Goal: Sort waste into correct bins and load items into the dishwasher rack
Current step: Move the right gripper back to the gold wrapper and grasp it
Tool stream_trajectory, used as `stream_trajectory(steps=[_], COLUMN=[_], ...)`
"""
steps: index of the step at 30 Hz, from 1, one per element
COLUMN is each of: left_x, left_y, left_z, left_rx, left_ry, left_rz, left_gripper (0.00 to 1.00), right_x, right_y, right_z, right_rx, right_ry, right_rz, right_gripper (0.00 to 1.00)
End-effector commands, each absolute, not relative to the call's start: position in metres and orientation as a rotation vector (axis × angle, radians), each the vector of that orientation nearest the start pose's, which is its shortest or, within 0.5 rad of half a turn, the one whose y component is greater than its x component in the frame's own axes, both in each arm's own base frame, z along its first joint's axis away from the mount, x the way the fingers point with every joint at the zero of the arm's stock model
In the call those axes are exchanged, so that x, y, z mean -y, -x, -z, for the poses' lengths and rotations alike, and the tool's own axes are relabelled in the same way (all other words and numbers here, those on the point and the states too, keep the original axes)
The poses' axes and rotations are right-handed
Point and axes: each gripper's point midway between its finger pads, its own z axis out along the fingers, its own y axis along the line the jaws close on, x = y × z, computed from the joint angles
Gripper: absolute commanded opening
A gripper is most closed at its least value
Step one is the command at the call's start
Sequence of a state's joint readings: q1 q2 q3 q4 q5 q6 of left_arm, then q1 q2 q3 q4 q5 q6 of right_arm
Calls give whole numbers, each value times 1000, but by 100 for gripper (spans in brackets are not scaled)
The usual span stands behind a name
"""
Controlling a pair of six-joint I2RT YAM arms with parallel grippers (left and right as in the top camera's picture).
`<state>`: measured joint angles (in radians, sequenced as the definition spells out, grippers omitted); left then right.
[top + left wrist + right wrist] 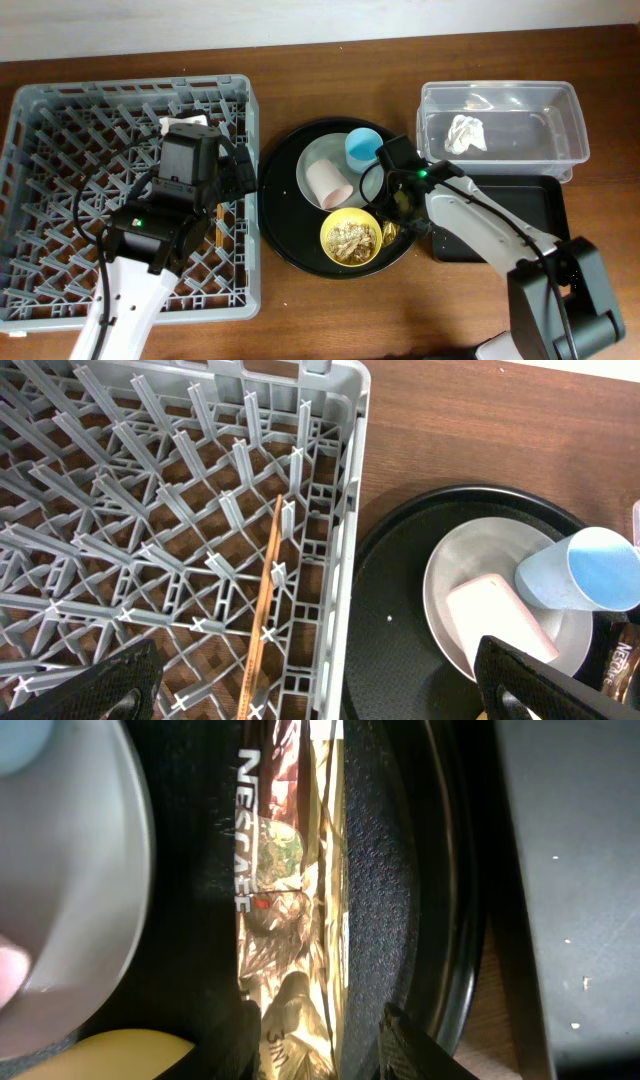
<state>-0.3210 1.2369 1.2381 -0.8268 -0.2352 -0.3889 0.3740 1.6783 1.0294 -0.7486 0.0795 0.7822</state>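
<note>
Right gripper point(318, 1020) astride the gold wrapper point(290, 920), a finger either side; pinching it or not, cannot tell. Lying on the round black tray point(400, 870) beside the plate point(80, 870). Marked "NESCAFE". Left gripper point(320, 660) spread wide over the rack point(345, 510), above the chopsticks point(268, 590).

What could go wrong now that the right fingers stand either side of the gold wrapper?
The gold wrapper lies flat on the round black tray; the right fingers may slide over the foil and close on nothing.
The yellow bowl of scraps sits close beside the wrapper; a bump could spill crumbs.
</note>
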Motion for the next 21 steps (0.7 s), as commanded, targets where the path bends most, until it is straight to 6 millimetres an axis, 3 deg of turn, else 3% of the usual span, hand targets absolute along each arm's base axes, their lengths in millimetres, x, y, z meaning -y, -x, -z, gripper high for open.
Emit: stream_trajectory(steps=[1,11,13,17,21], left_x=[69,69,69,69,69], left_y=[-337,-337,-337,-337,-337], left_z=[-252,-252,-252,-252,-252], left_rx=[-2345,-2345,-2345,-2345,-2345], left_ry=[191,191,191,191,191], left_rz=[69,69,69,69,69], left_gripper=[99,99,99,99,99], right_x=[-102,-103,-103,-105,-120], right_y=[-303,-303,-305,-310,-317], right_z=[-22,-13,-14,-30,-43], right_rx=[-2906,-2919,-2930,-2937,-2958], right_ry=[-616,-610,-536,-524,-384], right_rz=[13,25,27,25,-69], right_gripper=[40,41,41,42,45])
